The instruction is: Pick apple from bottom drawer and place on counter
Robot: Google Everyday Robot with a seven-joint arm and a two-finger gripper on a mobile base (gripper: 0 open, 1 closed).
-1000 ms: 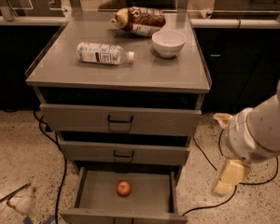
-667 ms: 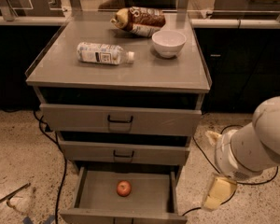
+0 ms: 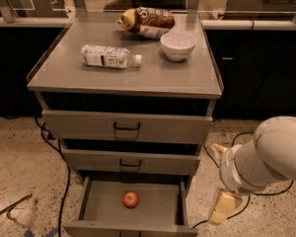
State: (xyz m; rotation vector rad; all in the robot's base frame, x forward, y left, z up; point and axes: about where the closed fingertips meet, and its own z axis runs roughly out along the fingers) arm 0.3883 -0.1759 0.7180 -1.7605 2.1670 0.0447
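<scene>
The apple [image 3: 130,199] is small and red-orange and lies in the middle of the open bottom drawer [image 3: 158,212], on its flat grey floor. The counter [image 3: 153,75] is the grey metal top of the cabinet. My gripper [image 3: 225,207] hangs low at the right of the cabinet, outside the drawer's right wall, about level with the apple and well to its right. The white arm [image 3: 266,157] rises from it to the right edge of the view.
On the counter lie a plastic bottle [image 3: 110,57] on its side, a white bowl [image 3: 178,45] and a chip bag [image 3: 147,21]. The two upper drawers [image 3: 126,127] with black handles are shut. Black cables [image 3: 64,181] run on the speckled floor.
The arm and gripper have moved left and down, closer to the right side of the open bottom drawer. The apple and the counter's things have not moved.
</scene>
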